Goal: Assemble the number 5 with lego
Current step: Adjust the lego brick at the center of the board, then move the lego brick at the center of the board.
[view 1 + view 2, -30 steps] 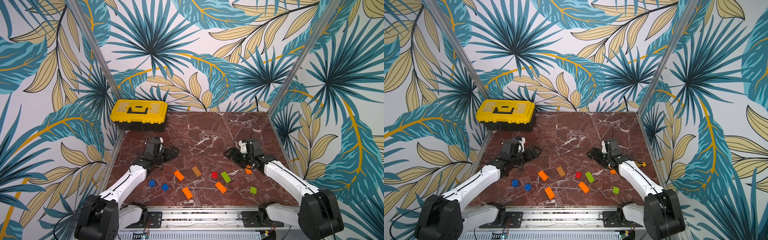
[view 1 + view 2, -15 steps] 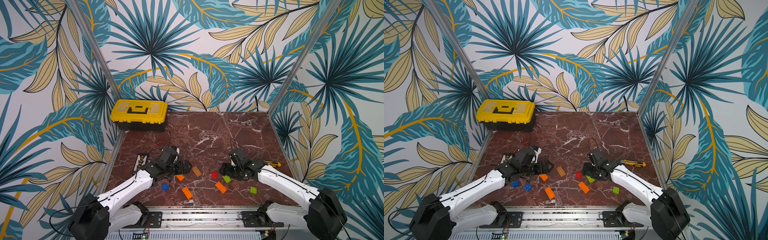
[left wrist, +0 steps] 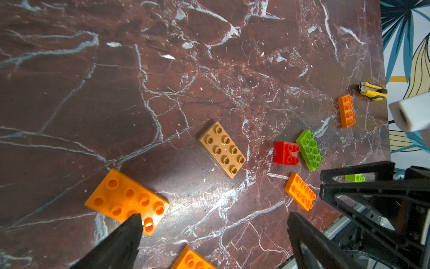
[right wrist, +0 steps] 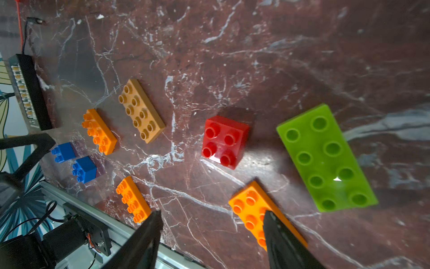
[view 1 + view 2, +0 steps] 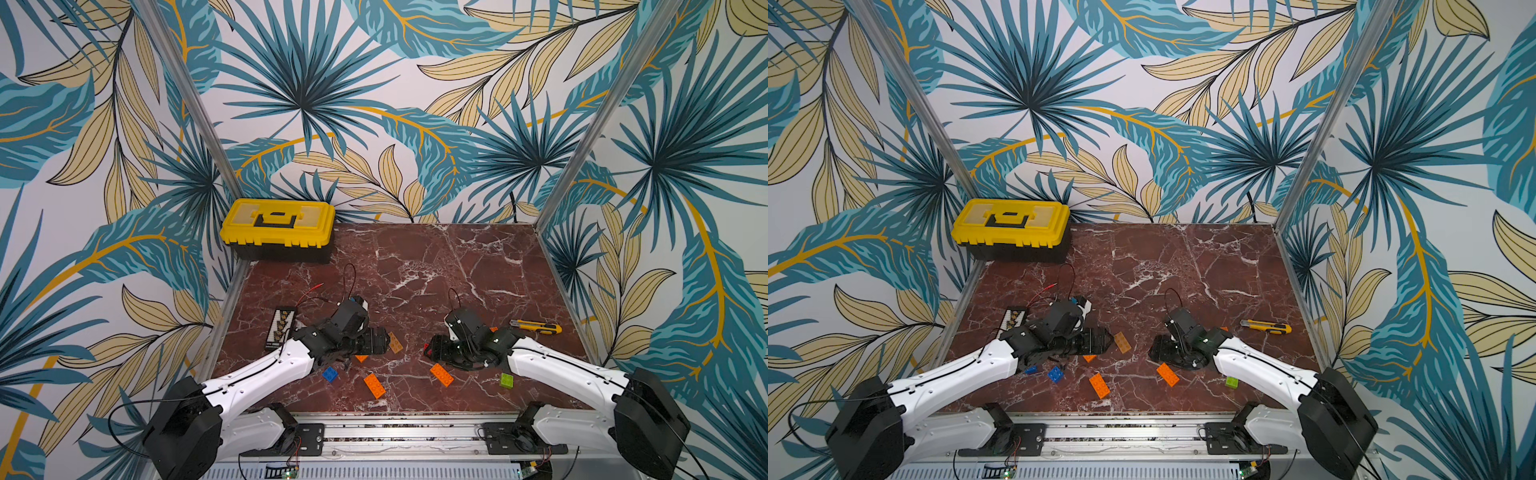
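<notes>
Loose lego lies singly on the marble table (image 5: 415,266); the number 5 is out of view. In the left wrist view my left gripper (image 3: 214,223) stands open and empty, one fingertip over an orange brick (image 3: 126,201), with the tan brick (image 3: 222,149) beyond it. My right gripper (image 4: 211,219) is open with bare marble between its jaws. One of its fingers overlaps another orange brick (image 4: 253,209), near the red brick (image 4: 224,142) and the lime green brick (image 4: 325,158). In a top view both grippers (image 5: 380,338) (image 5: 432,353) hang low over the bricks.
A yellow toolbox (image 5: 278,228) stands at the back left. A black strip (image 5: 280,328) lies by the left wall and a yellow utility knife (image 5: 536,327) near the right wall. Two blue bricks (image 4: 64,151) (image 4: 84,168), an orange brick (image 5: 374,385) and a green square brick (image 5: 506,380) lie near the front rail.
Both arms have swung inward and down over the bricks. The right gripper's jaws have narrowed but remain apart. The utility knife, partly hidden by the right arm before, now shows in full.
</notes>
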Tool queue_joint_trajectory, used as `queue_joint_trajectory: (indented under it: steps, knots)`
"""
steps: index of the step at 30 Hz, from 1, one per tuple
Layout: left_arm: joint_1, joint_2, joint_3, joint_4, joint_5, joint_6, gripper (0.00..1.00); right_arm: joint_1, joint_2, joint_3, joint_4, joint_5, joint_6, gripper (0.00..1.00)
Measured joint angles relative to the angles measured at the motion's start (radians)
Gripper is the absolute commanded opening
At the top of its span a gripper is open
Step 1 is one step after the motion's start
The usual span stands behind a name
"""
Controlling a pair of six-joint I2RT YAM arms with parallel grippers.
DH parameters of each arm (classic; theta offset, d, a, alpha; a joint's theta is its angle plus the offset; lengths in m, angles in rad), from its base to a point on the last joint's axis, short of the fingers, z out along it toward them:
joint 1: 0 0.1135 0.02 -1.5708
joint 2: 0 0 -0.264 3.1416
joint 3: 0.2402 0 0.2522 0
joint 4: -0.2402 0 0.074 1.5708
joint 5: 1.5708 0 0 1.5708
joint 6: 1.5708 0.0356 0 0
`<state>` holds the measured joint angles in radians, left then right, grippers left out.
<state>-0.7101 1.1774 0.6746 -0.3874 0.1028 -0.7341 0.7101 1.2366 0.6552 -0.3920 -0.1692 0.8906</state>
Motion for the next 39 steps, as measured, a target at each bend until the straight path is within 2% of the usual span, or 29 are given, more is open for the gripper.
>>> queue_joint_trajectory:
  steps: [7, 12, 17, 23, 30, 39]
  knots:
    - [0.000, -0.018, 0.000, -0.023, -0.045, 0.002, 1.00, 0.040, 0.069, 0.045, 0.034, 0.000, 0.007, 0.70]
    - [0.000, -0.033, 0.000, -0.013, -0.026, 0.014, 1.00, 0.048, 0.048, 0.063, -0.045, 0.119, 0.040, 0.68]
    - [-0.005, -0.013, 0.002, 0.035, 0.033, 0.031, 1.00, 0.048, -0.002, 0.024, -0.117, 0.230, 0.095, 0.71]
    - [-0.028, 0.067, 0.042, 0.063, 0.065, 0.039, 1.00, 0.048, -0.002, -0.053, -0.095, 0.232, 0.165, 0.77]
    - [-0.044, 0.095, 0.065, 0.098, 0.066, 0.037, 1.00, 0.040, 0.023, -0.083, -0.036, 0.227, 0.198, 0.83]
    - [-0.049, 0.130, 0.069, 0.121, 0.065, 0.030, 1.00, -0.048, 0.077, -0.074, 0.112, 0.229, 0.212, 0.87]
